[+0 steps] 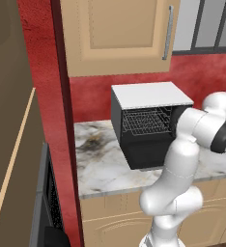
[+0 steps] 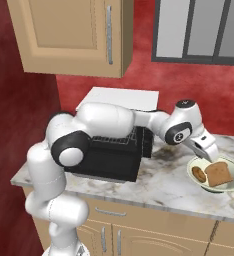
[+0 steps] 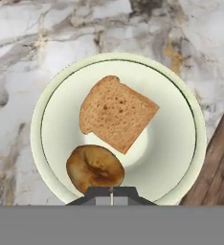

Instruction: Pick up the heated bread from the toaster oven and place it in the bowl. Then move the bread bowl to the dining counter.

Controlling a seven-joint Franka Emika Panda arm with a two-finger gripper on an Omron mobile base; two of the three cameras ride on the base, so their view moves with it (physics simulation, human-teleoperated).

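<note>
The gripper [image 3: 111,192], fingers pressed together, sits at the rim of the bowl [image 3: 181,143]. Inside lie the heated bread [image 3: 116,112] and a round brown piece [image 3: 95,167], close together.

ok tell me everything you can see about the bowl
The bowl is a shallow round dish, pale cream-green and smooth like glazed ceramic, sitting upright on the marble counter to the right of the toaster oven. Inside lie a tan bread slice and a smaller round browned piece. The shut gripper is at its left rim.
</note>
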